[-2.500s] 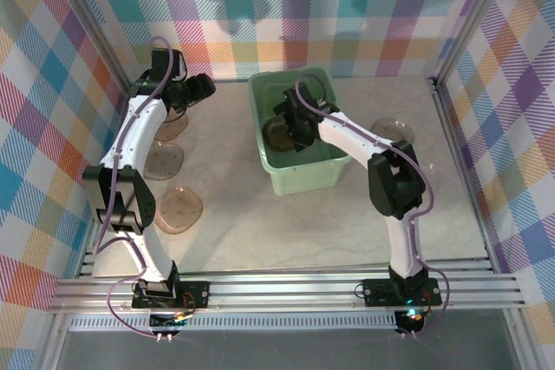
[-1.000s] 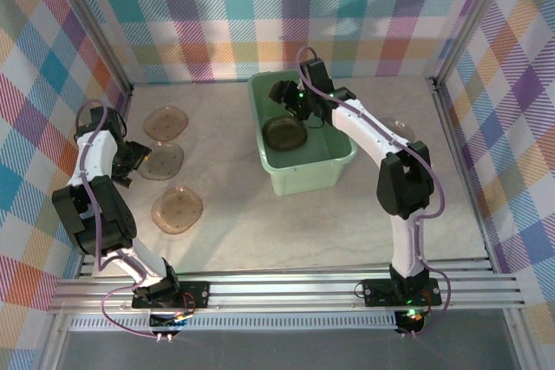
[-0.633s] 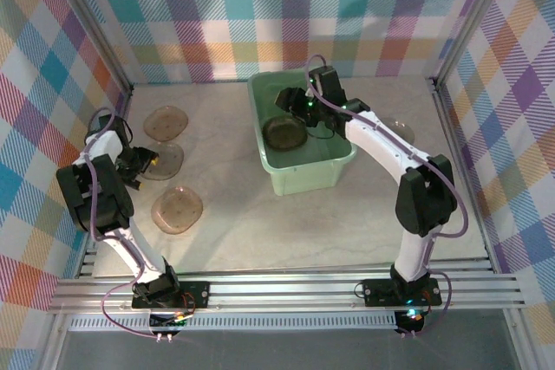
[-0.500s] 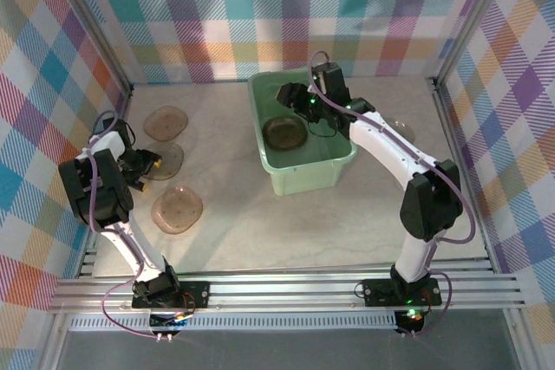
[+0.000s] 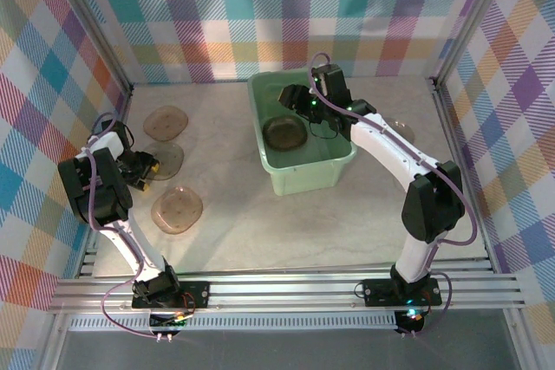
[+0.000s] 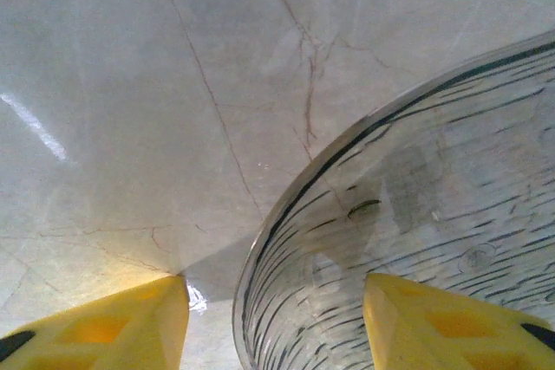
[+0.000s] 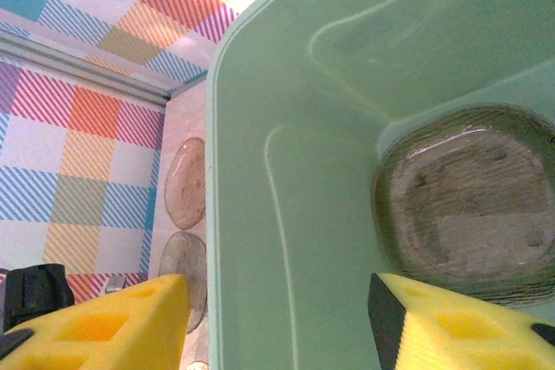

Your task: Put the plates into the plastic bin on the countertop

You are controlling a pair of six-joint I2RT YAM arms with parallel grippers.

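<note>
The mint-green plastic bin stands on the countertop at the back middle, with a smoky-brown plate lying inside it. My right gripper hovers open over the bin's far end; its wrist view looks down at the bin wall and that plate past the open right gripper. Three plates lie at the left: back, middle, front. My left gripper sits low at the middle plate's left edge. It is open, and the plate's rim lies between its yellow fingers.
Another plate lies right of the bin, partly under the right arm. Plaid walls close in the left, back and right sides. Bare countertop stretches in front of the bin toward the arm bases.
The left arm swung from the back-left corner down to the middle plate's left edge. The right gripper lifted off the plate in the bin and drew back toward the bin's far end.
</note>
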